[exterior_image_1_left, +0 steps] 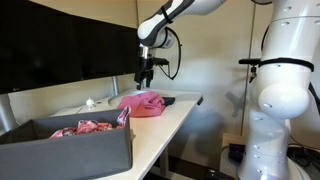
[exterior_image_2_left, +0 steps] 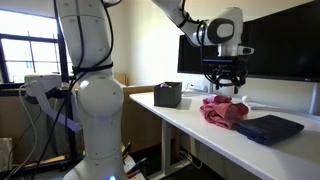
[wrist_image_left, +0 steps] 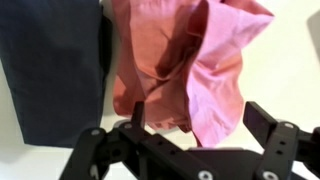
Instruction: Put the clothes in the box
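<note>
A crumpled pink garment (exterior_image_1_left: 142, 103) lies on the white table, also in the other exterior view (exterior_image_2_left: 222, 110) and in the wrist view (wrist_image_left: 185, 60). A dark blue cloth (exterior_image_2_left: 268, 128) lies beside it, seen at the left of the wrist view (wrist_image_left: 50, 60). A grey box (exterior_image_1_left: 70, 148) at the table's near end holds reddish patterned clothes (exterior_image_1_left: 88, 127); it shows in the other exterior view too (exterior_image_2_left: 168, 94). My gripper (exterior_image_1_left: 146, 76) hangs open just above the pink garment, its fingers (wrist_image_left: 195, 120) spread wide and empty.
Dark monitors (exterior_image_1_left: 60, 40) stand along the back of the table (exterior_image_1_left: 180, 115). The robot's white base (exterior_image_1_left: 278, 164) stands beside the table. A small white object (exterior_image_1_left: 90, 102) lies near the monitors.
</note>
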Robot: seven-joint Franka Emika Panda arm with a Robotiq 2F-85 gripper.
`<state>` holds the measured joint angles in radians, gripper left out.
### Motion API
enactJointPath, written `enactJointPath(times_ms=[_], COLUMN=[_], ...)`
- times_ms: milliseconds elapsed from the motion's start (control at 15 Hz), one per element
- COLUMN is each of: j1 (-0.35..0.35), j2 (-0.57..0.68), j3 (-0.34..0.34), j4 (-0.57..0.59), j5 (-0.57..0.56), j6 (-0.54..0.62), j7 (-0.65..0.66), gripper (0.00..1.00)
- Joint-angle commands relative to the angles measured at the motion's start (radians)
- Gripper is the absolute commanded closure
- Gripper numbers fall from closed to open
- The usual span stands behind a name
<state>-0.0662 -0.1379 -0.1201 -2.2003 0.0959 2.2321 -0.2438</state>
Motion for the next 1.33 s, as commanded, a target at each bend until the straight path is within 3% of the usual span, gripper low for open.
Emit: enactJointPath(times_ms=[0,400,467,1067,1267], j1=[0.016,-0.005,0.012,0.015,0.017], j2=[-0.092,-0.245,-0.173,-0.174,-0.122], j3=[0.006,-0.034,-0.025,-0.027,-0.019], j4=[-0.008,-0.052,-0.002,-0.004,0.022], j5=[0.03,-0.03,-0.011,-0.011,-0.018], j6=[-0.025,-0.105,-0.083,-0.086,-0.064], j7=[-0.041,-0.055,-0.02,-0.022,-0.006], gripper=[0.0,0.0,0.0,0.0,0.0])
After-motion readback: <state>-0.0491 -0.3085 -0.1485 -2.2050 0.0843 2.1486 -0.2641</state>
